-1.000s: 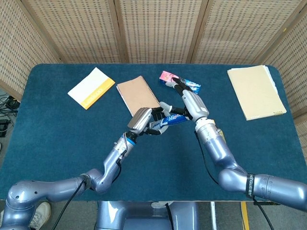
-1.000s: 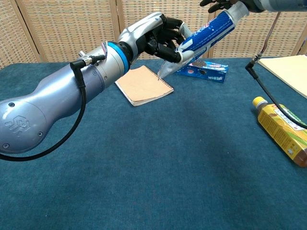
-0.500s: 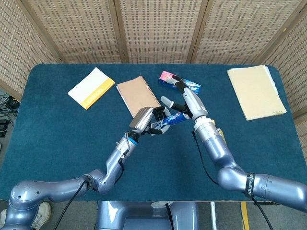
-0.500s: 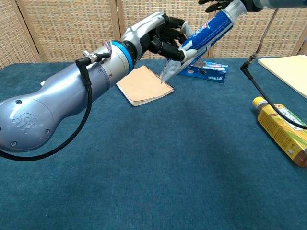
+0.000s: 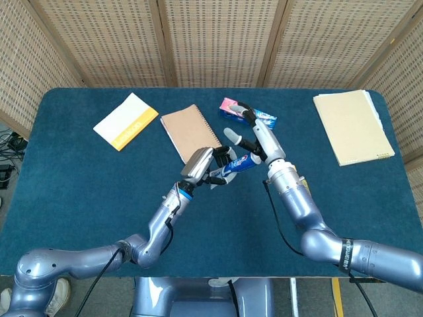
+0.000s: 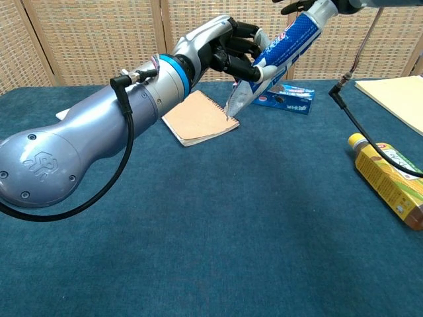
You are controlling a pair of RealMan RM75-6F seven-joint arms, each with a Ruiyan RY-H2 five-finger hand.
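With both the left hand (image 6: 221, 49) and right hand (image 5: 254, 139) grasping the toothpaste tube (image 6: 277, 49) above the table (image 6: 264, 231), one should loosen only once the other's hold is firm.

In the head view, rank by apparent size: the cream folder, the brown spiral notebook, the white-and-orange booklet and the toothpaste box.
1. cream folder, plainly largest
2. brown spiral notebook
3. white-and-orange booklet, close to the notebook, so that order is unsure
4. toothpaste box, smallest, partly hidden behind the right hand
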